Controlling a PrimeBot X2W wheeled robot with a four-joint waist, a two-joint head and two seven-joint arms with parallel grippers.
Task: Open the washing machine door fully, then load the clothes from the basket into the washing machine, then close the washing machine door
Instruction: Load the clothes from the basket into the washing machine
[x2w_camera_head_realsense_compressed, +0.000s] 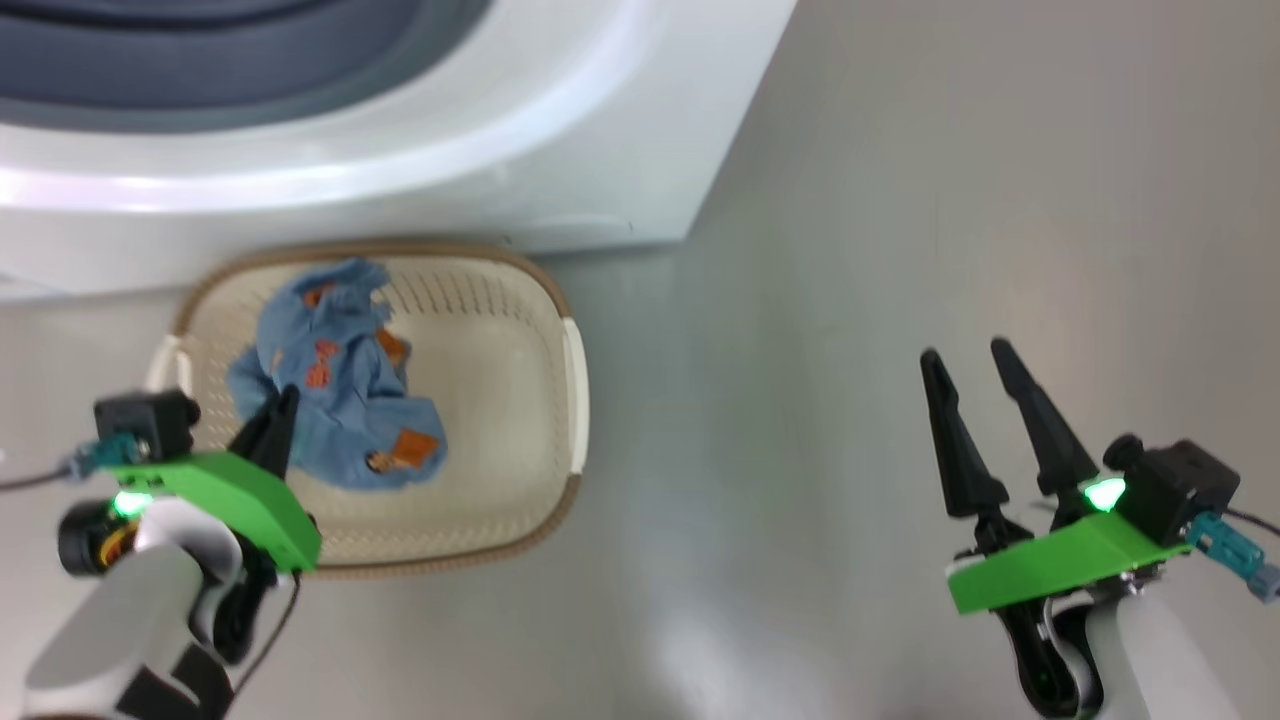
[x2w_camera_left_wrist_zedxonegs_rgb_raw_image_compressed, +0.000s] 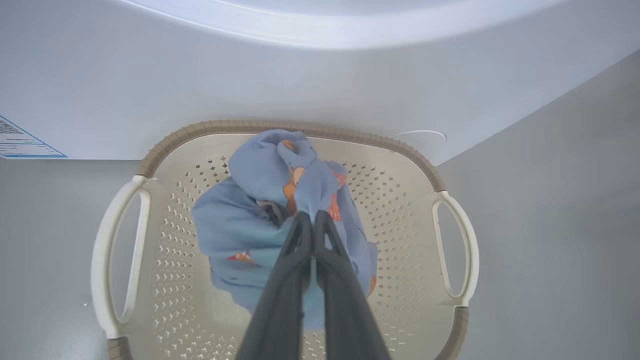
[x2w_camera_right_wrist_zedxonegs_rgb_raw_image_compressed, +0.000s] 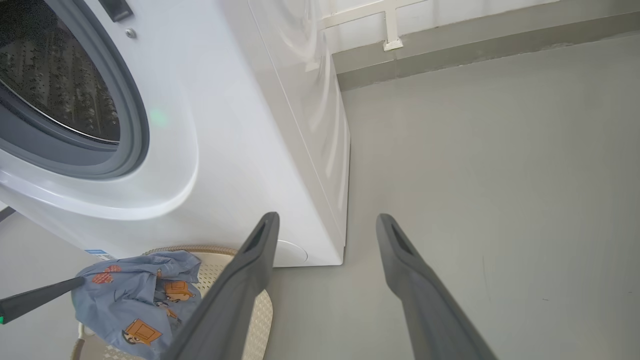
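The left gripper (x2w_camera_left_wrist_zedxonegs_rgb_raw_image_compressed: 312, 219) is pressing its two fingers together on a fold of the blue garment (x2w_camera_left_wrist_zedxonegs_rgb_raw_image_compressed: 240, 235), above the middle of the basket (x2w_camera_left_wrist_zedxonegs_rgb_raw_image_compressed: 320, 129). The garment, with orange prints, is bunching up, and its top is rising higher than the brown rim. The basket is standing on the grey floor (x2w_camera_head_realsense_compressed: 850, 350), just in front of the washing machine (x2w_camera_head_realsense_compressed: 600, 150). The machine's opening is showing the steel drum (x2w_camera_right_wrist_zedxonegs_rgb_raw_image_compressed: 55, 75) inside the grey ring (x2w_camera_right_wrist_zedxonegs_rgb_raw_image_compressed: 131, 125). The right gripper (x2w_camera_head_realsense_compressed: 965, 355) is hanging over bare floor, well apart from the basket, with its fingers spread wide and holding nothing.
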